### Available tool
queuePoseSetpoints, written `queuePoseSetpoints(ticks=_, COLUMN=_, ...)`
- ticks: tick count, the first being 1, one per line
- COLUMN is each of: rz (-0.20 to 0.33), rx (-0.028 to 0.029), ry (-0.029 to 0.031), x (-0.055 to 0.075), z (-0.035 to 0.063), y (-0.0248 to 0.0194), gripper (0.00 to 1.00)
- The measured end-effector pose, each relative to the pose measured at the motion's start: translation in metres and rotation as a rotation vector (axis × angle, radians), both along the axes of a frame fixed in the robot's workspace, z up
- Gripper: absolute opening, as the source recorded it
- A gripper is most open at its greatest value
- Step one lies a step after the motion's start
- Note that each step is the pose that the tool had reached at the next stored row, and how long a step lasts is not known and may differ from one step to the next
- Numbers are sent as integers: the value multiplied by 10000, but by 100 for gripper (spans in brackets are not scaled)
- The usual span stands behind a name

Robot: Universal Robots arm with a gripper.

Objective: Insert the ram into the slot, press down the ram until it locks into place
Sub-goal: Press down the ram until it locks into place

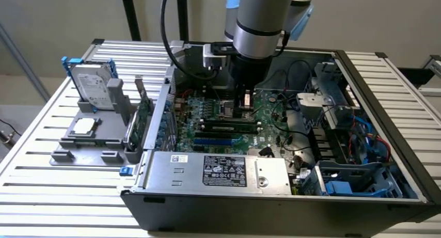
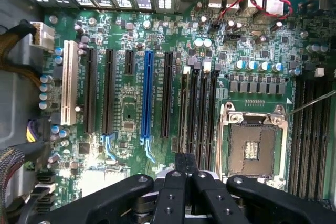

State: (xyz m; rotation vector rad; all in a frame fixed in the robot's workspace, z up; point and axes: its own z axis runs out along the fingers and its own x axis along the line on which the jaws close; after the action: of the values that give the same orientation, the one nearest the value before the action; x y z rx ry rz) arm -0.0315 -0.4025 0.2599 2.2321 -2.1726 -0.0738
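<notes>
The ram (image 1: 224, 126) is a long thin green stick with black chips. It stands on edge in the outermost of the black memory slots (image 2: 202, 111) on the motherboard (image 2: 126, 103). In the wrist view the ram (image 2: 184, 111) shows as a narrow edge. My gripper (image 1: 245, 108) hangs down inside the open computer case, a little above the board beside the CPU socket (image 2: 252, 145). In the wrist view my gripper (image 2: 186, 162) sits over one end of the ram. Its two black fingers are pressed together and shut, with nothing visible between them.
The grey power supply (image 1: 220, 171) walls the case's near side. Drive cages and cables (image 1: 358, 140) crowd the exterior view's right. Outside the case, on the exterior view's left, a grey fixture (image 1: 86, 140) holds a hard drive (image 1: 93, 85) and an upright green board (image 1: 142, 116).
</notes>
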Motion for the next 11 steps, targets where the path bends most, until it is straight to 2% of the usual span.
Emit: queuePoseSetpoints(ticks=11, rz=1, rx=0, ry=0, x=0, z=0, y=0, gripper=11)
